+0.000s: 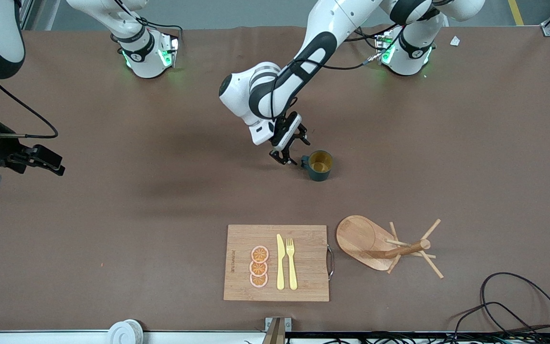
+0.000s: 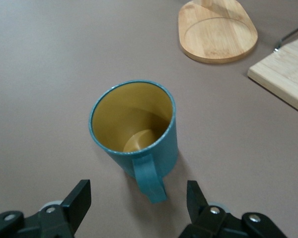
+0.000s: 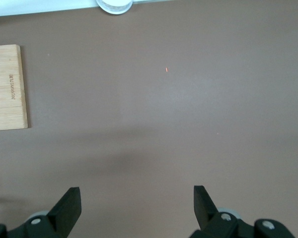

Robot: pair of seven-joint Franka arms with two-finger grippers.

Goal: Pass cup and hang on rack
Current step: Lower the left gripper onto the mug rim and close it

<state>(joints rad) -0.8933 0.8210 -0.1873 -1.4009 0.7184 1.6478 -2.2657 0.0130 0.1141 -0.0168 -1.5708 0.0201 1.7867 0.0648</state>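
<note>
Cup upright mid-bench, left end effector open just beside its handle.

The cup [image 1: 320,165] stands on the brown bench [image 1: 112,215], handle turned toward the left end effector [image 1: 290,151], whose fingers [image 2: 74,203] are spread and touch nothing. Nearer the front camera the rack [image 1: 381,246] stands upright on its base, next to a board [image 1: 303,265] carrying a knife, fork and fruit slices. The right end effector [image 1: 41,160] waits open over the right arm's end of the bench.

Teal cup [image 1: 319,165] upright; wooden rack [image 1: 380,245] nearer the camera
</note>
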